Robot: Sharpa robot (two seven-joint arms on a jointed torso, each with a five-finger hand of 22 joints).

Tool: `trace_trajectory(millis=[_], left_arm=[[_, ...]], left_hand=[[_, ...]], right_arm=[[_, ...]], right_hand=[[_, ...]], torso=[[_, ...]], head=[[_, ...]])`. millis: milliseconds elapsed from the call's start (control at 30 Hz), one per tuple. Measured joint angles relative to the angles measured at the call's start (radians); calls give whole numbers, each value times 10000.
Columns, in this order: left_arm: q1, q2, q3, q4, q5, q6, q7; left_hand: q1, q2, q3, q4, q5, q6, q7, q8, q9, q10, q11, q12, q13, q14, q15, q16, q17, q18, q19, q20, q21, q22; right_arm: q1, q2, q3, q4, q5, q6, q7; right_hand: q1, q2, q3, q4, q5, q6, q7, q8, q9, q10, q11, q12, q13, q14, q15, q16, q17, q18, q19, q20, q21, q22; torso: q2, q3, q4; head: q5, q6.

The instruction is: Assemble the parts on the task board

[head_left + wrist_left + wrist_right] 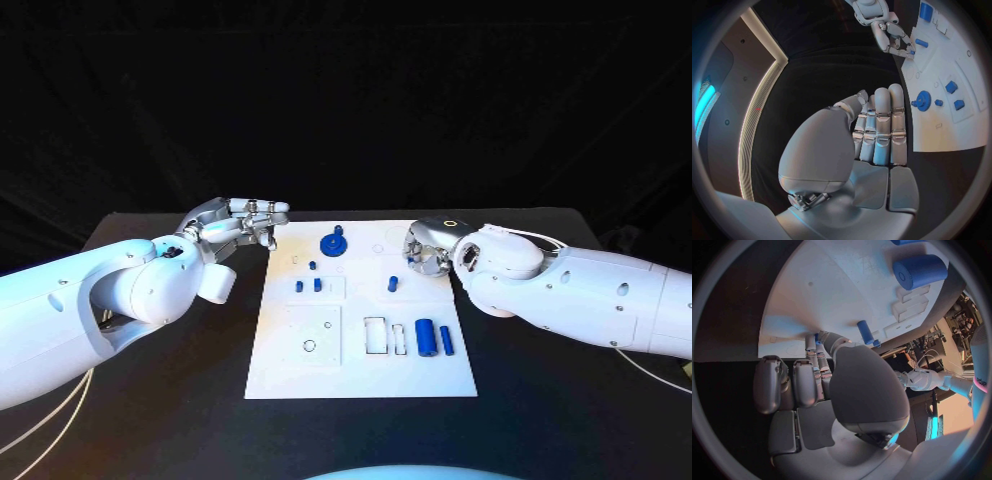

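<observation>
Your right hand (427,256), at the task board's (361,375) right edge, seems to pinch a small blue part (817,338); seat it gently, left hand (238,222) empty.

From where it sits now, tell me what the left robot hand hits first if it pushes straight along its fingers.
Probably the right robot hand across the task board; the left robot hand points toward it, though depth is unclear.
</observation>
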Motion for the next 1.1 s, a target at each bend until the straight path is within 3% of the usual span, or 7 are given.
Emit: trace_trajectory(millis=[300,500,633,900,1100], left_arm=[[0,4,-3,-1,-39,-74,-127],[1,19,-3,-12,-91,-102,-215],[1,20,-3,-16,-128,-124,-271],[1,8,-5,7,-165,-153,-398],[1,10,-5,13,-180,-160,-457]], left_hand=[[0,0,-42,-41,0,-75,71,0,-31,-71,71,0,-1,0,1,0,-34,-23,36,36,0,-12],[0,0,-23,-60,0,-125,62,0,-47,-127,56,0,-7,0,1,0,-49,-24,36,37,0,-21],[0,0,-15,-67,0,-145,72,0,-57,-143,72,0,-12,0,1,0,-61,-25,55,18,0,-21],[0,0,-43,-94,0,-181,106,0,-76,-178,108,38,-21,76,-2,0,-61,-27,147,4,0,-20],[0,0,-43,-94,0,-181,106,0,-80,-179,108,38,-20,76,-1,0,-61,-27,146,3,0,-20]], right_arm=[[0,90,7,-9,-432,194,-127],[-12,105,3,30,-692,257,-199],[-29,77,-8,87,-813,199,-228],[-46,-67,-53,288,-898,-278,-251],[102,-89,-21,463,-870,-927,-163]], right_hand=[[25,25,142,-142,-125,50,20,40,16,-8,67,-81,-18,-36,-36,0,-11,0,0,0,1,-1],[-43,92,413,-333,-655,50,20,40,24,-9,99,-157,-143,-36,-36,0,-11,-1,0,0,1,-2],[-47,96,468,-388,-732,50,21,40,34,-10,101,-179,-178,-36,-36,0,-11,0,0,0,28,0],[-84,132,574,-423,-748,48,21,38,42,-4,96,-211,-175,-36,-36,-47,-62,-1,92,-20,253,6],[-84,131,646,-483,-751,83,57,35,50,13,77,-214,-186,-36,-36,-54,-56,-1,92,-20,253,5]], torso=[[-9,-6,-4],[-14,-4,-4],[-14,-5,-4],[-10,-5,-5],[-5,-3,-4]], head=[[8,-18],[5,-1],[10,7],[26,3],[15,5]])
